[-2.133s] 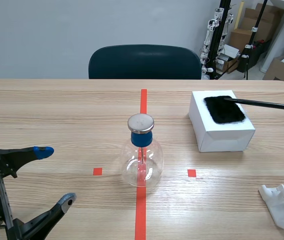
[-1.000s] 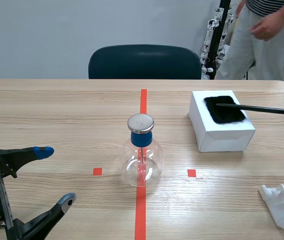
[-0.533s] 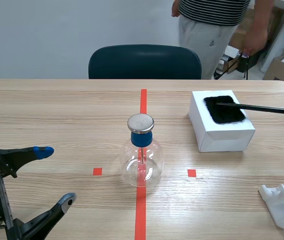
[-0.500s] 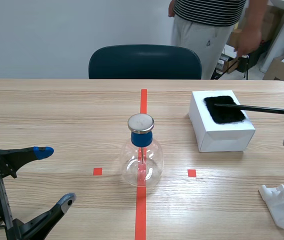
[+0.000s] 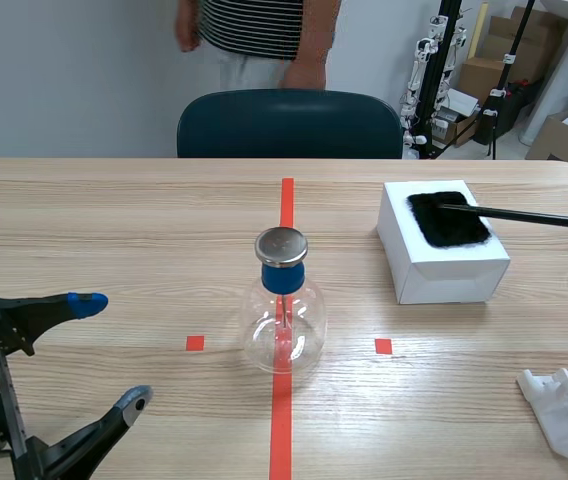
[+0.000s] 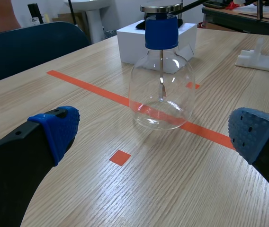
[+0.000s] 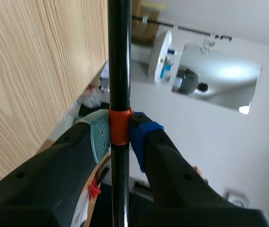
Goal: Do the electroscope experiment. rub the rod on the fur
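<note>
Rod (image 7: 119, 71) gripped in right hand (image 7: 120, 134), tip lying on fur (image 5: 448, 220), left hand (image 5: 112, 352) spread wide, empty

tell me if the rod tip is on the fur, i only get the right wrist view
Observer: In the scene view the rod reaches in from the right, and its tip lies over the fur, seemingly touching it.
Operator: what's the fur sitting on
Observer: It lies on top of a white box.
Operator: and the left arm, in the way
Observer: No. The left gripper is low at the near left, fingers open, apart from the glass flask on the centre line.
</note>
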{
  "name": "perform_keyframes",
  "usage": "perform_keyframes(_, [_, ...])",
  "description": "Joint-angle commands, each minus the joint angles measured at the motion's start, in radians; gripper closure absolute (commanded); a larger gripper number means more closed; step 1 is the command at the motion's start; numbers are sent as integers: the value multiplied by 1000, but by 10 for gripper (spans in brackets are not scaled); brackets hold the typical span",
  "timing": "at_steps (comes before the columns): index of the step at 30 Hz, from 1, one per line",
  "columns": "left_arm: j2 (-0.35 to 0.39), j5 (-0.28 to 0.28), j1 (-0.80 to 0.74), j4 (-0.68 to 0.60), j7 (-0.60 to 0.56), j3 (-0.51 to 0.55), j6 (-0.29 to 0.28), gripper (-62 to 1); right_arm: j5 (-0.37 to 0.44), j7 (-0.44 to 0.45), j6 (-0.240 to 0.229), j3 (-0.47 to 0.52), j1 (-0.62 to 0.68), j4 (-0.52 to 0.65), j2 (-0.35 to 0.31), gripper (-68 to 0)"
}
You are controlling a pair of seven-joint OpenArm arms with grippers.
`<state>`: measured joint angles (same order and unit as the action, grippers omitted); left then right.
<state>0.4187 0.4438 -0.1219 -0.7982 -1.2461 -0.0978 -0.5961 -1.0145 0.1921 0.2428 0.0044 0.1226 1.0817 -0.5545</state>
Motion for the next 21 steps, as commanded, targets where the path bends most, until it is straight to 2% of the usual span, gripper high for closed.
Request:
perform_keyframes(1, [6, -14, 3, -11, -14, 6, 2, -623, -3, 18, 11, 1, -20, 7, -16, -4])
perform_keyframes(4, [6, -14, 3, -11, -14, 6, 2, -623, -3, 16, 11, 1, -20, 7, -16, -4])
perform_keyframes(9, [6, -14, 3, -11, -14, 6, 2, -623, -3, -97, 11, 1, -20, 7, -16, -4])
perform_keyframes(12, [6, -14, 3, -11, -14, 6, 2, -623, -3, -135, 11, 1, -20, 7, -16, -4])
perform_keyframes(14, [6, -14, 3, -11, -14, 6, 2, -623, -3, -126, 11, 1, -20, 7, -16, -4])
perform_keyframes(21, [6, -14, 3, -11, -14, 6, 2, -623, -3, 8, 11, 1, -20, 7, -16, -4])
